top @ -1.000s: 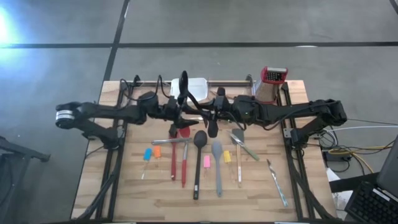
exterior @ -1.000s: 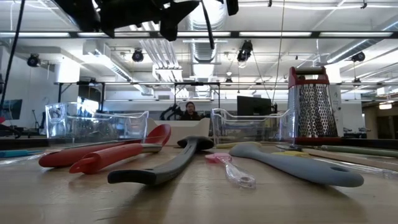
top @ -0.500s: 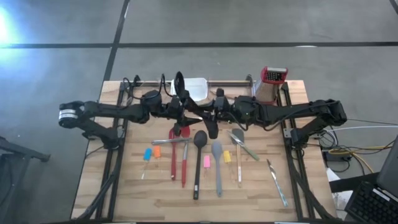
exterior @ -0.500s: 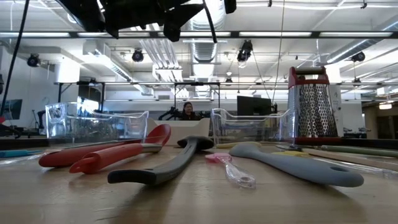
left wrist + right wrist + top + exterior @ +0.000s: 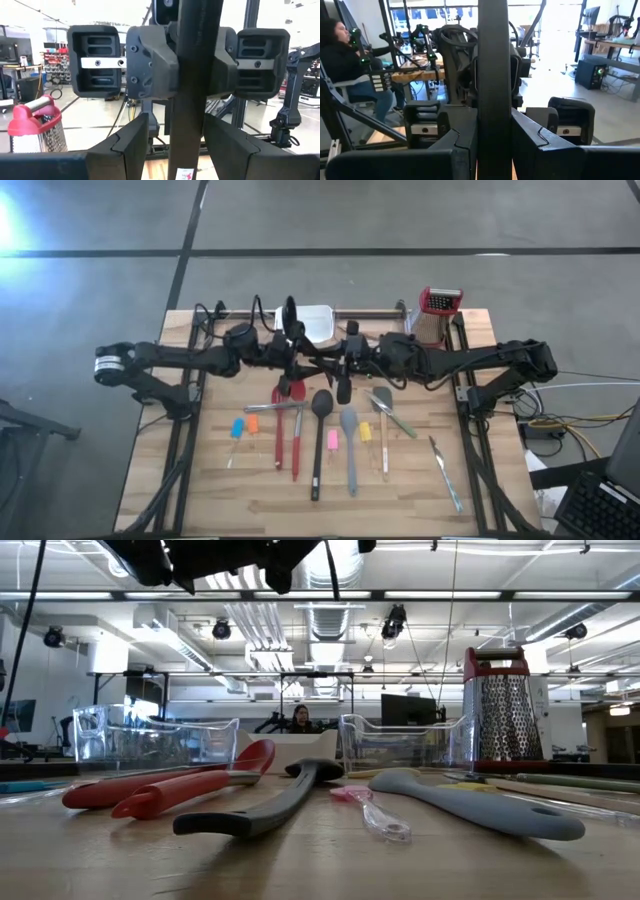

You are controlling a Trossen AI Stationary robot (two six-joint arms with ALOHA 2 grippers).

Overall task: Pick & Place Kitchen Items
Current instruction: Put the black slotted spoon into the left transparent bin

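Gripped between the right gripper's fingers: stiff, light, long-handled black plastic spatula [image 5: 291, 320], left gripper [image 5: 297, 356] part open around its slim shaft and only right gripper [image 5: 331, 367] clamping it, likely slippery.

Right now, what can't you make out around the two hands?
- Black utensil: both wrist views show only its handle; the edges cut off both ends.
- Left hand and right hand: too small and crowded by the arms in the high view; cut off by the low view's top edge.
- White tray: partly under the arms, high view.
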